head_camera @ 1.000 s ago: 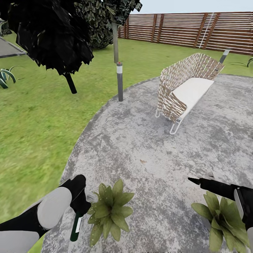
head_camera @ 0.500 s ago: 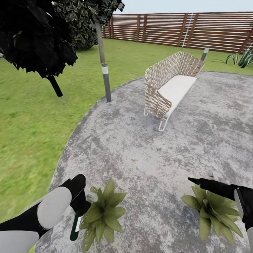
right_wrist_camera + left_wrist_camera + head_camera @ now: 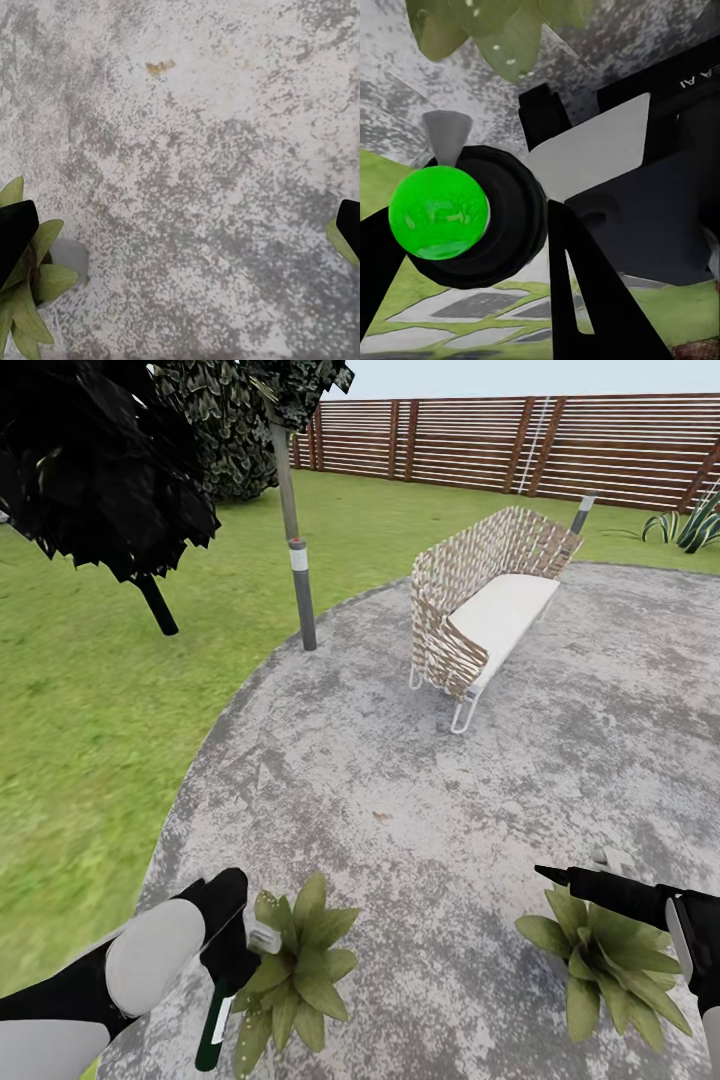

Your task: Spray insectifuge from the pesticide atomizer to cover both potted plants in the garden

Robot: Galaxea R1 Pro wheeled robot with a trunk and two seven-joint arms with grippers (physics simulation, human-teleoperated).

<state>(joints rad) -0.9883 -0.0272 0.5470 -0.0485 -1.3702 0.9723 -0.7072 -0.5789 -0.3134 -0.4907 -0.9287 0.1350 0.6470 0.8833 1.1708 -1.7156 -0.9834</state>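
Head view: left gripper (image 3: 232, 958), clamped on sprayer (image 3: 222, 1000), dipped slightly twd left plant (image 3: 290, 972) — spraying prob. underway.

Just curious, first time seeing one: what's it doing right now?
Left pincer shut on atomizer, nozzle at left plant. Right pincer open, empty, over right plant. Nothing in the way.

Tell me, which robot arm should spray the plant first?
The left. Its gripper already holds the pesticide atomizer, nozzle right beside the left potted plant. The right gripper is empty, its fingers apart above the other potted plant.
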